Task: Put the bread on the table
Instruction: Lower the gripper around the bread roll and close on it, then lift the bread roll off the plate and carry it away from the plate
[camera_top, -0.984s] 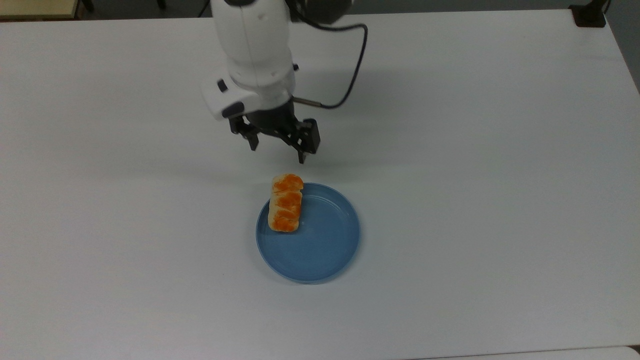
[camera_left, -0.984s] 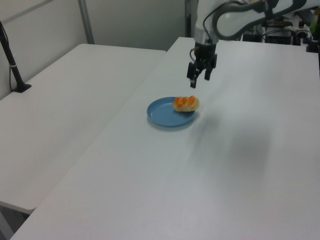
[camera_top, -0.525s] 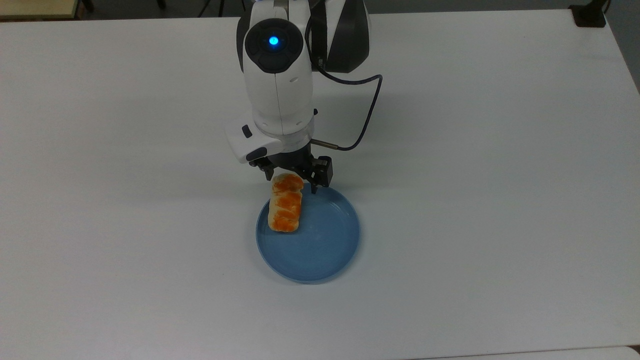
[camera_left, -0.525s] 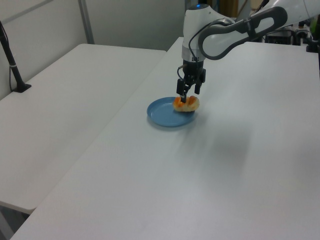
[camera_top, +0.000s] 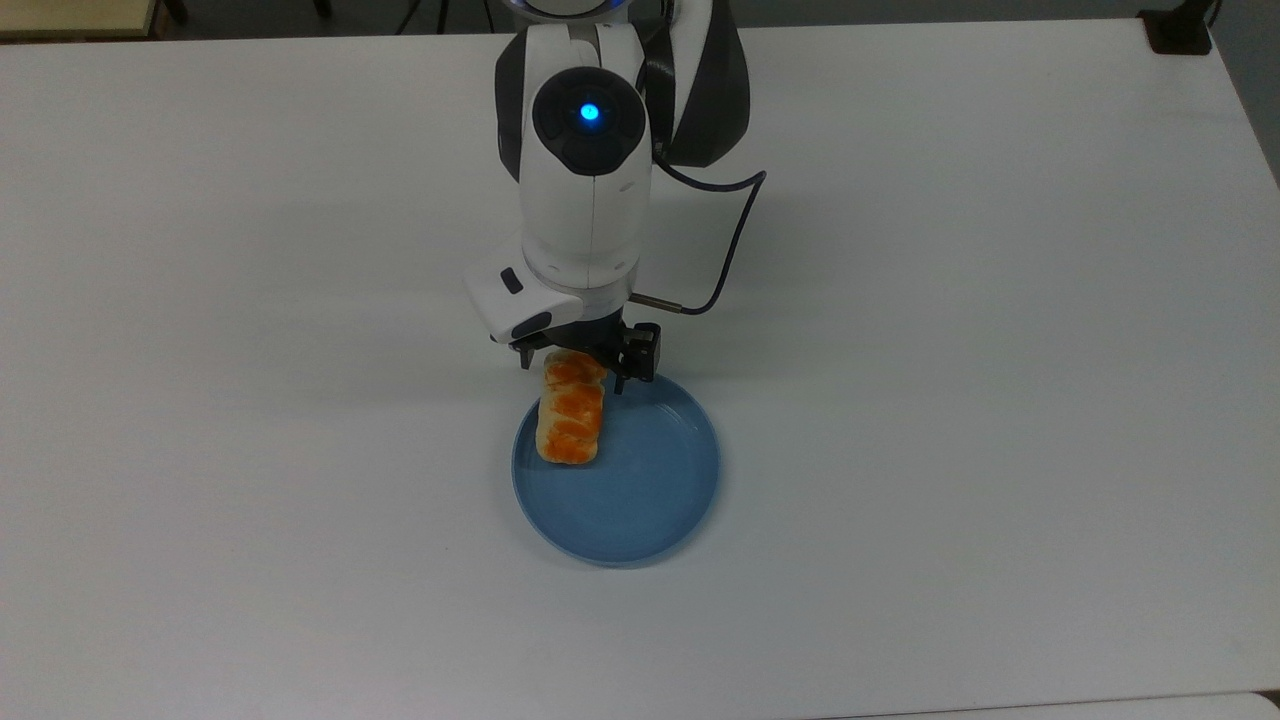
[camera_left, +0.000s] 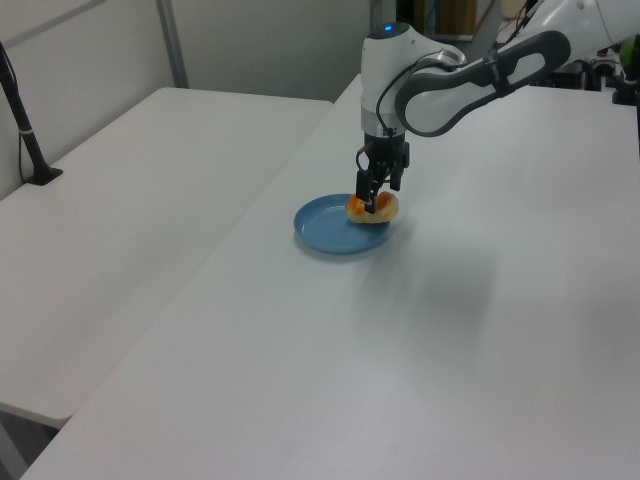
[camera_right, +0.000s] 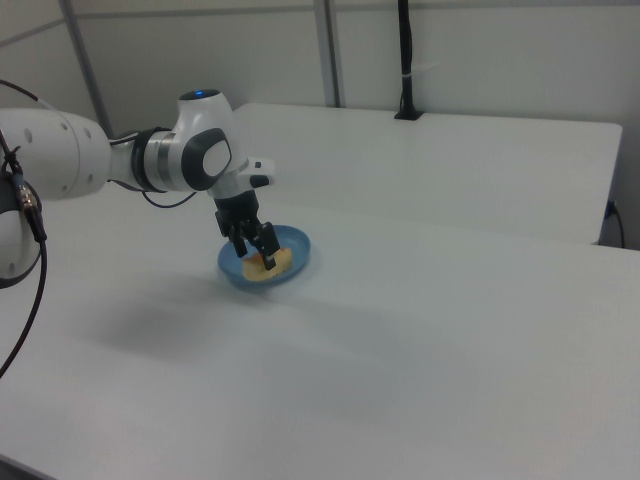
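**Gripper drops onto the roll's far end; the lift is still to come**

In the top view, the table is bare white on the top view's left. Moving right, the bread lies lengthwise along the left side of the blue plate, its upper end overhanging the plate's rim. The gripper sits right at that upper end, one finger on each side of the roll. A second ago it hung well clear above the plate; half a second ago it had come over the roll's end; now it has sunk lower around it.

The jaws stand apart, a little wider than the roll, and nothing shows them pressing in yet, so the gripper holds nothing. The bread has not shifted on the plate across the three moments.

In the left view the gripper is down at the bread, and the right view shows the same.

By my reading, the approach is finished and the grasp is the step in hand. Closing, lifting and carrying to open tabletop all remain. A hold so near the end may let the roll tilt.
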